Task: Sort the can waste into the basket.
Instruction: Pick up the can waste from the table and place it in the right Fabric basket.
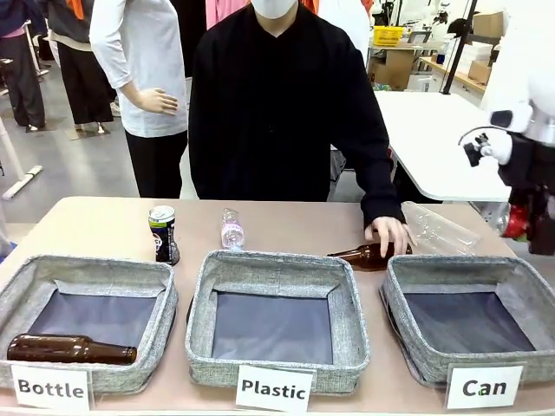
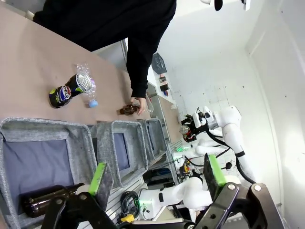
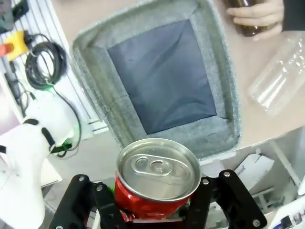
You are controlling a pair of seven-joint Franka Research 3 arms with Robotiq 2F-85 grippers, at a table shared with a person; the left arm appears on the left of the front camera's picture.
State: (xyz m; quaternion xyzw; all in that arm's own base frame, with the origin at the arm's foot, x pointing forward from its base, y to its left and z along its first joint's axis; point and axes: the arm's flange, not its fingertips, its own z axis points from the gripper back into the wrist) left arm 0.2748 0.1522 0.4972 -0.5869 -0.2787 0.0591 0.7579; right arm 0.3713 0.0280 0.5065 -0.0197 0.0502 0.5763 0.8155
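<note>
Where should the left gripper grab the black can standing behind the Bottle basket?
Probably the side wall below the rim, coming down from above. The black can stands upright, the Bottle basket wall sits close in front, and the small clear bottle sits to its right.

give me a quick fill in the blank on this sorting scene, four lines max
1. The drink can in the right gripper has a ___ body.
2. One brown bottle lies in the leftmost basket, labelled ___.
3. The rightmost basket is labelled ___.
4. The left gripper is ___, with nothing between its fingers.
Missing words: red; Bottle; Can; open.
</note>
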